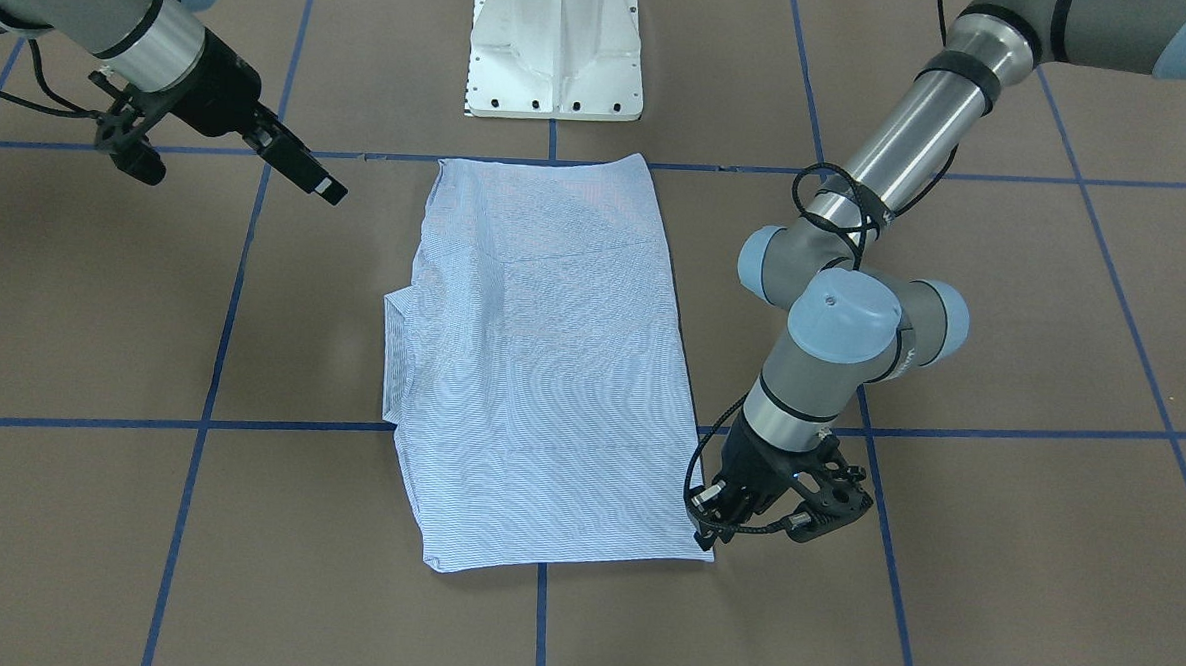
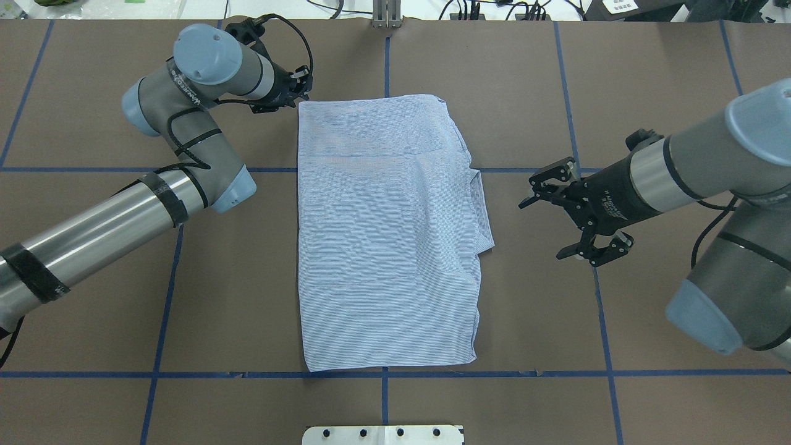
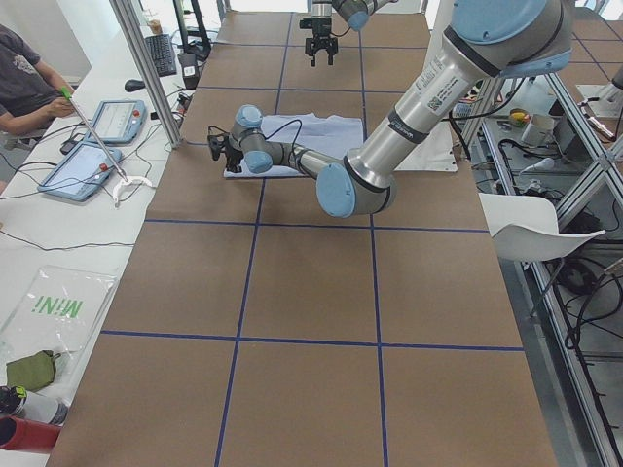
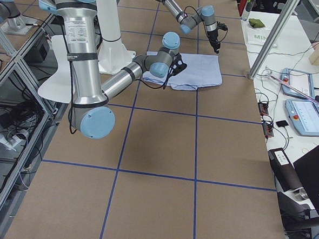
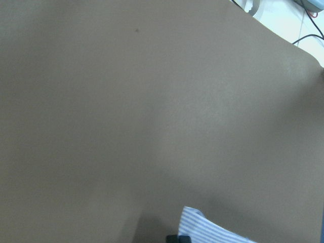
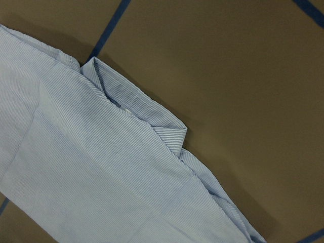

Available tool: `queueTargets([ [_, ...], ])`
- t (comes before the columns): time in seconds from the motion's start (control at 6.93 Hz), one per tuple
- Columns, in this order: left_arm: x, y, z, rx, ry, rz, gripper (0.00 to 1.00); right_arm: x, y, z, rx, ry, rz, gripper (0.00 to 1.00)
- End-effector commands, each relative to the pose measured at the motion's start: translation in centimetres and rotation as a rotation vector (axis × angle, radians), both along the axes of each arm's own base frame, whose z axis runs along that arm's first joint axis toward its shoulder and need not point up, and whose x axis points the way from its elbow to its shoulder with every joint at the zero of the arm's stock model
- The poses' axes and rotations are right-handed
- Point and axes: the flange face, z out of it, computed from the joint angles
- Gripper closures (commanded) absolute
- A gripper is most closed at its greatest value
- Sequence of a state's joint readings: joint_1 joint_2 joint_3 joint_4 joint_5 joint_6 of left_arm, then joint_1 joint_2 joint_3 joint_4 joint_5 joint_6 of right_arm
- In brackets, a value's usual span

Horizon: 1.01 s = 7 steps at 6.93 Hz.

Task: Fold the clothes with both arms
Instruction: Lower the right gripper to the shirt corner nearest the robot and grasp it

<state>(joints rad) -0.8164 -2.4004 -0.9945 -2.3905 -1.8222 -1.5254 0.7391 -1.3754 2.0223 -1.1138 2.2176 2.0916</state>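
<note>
- The white pedestal base is standing at the near edge of the brown table, which blue tape lines are crossing.
- The shirt is lying flat mid-table, folded into a long rectangle, its collar protruding on the right side.
- The right gripper is hovering beside the collar, clear of the cloth, jaws spread wide and holding nothing.
- The left gripper is pointing down at the shirt's far left corner; whether it is pinching the cloth cannot be told.

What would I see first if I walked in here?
A striped blue-and-white shirt, folded into a rectangle, lies in the middle of the brown table. The left gripper sits at its far corner, and the right gripper hovers beside its other edge, fingers spread.
</note>
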Motion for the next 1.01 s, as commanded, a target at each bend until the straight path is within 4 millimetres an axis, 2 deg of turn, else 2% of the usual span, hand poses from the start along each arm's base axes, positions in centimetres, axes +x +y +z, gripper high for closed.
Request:
queueTargets([
  [0.0,-2.9,2.0,-0.9,0.034,0.049,0.03,0.15,-6.4,3.3,-0.7,0.1,0.061,0.097,0.0],
  [0.14,-4.6,3.3,0.2,0.033,0.062,0.041,0.16,-10.1,6.5,-0.4,0.122,0.108,0.147,0.0],
  [0.43,-5.9,4.4,1.8,0.033,0.058,0.04,0.17,-17.1,11.7,-2.9,0.127,0.224,0.237,0.0],
  [0.58,-6.2,4.3,1.6,0.032,0.057,0.036,0.17,-18.4,12.8,-3.4,0.078,0.233,0.272,0.0],
  [0.87,-6.4,4.4,2.6,0.024,0.048,0.032,0.17,-20.5,14.7,-2.1,-0.002,0.252,0.28,0.01],
])
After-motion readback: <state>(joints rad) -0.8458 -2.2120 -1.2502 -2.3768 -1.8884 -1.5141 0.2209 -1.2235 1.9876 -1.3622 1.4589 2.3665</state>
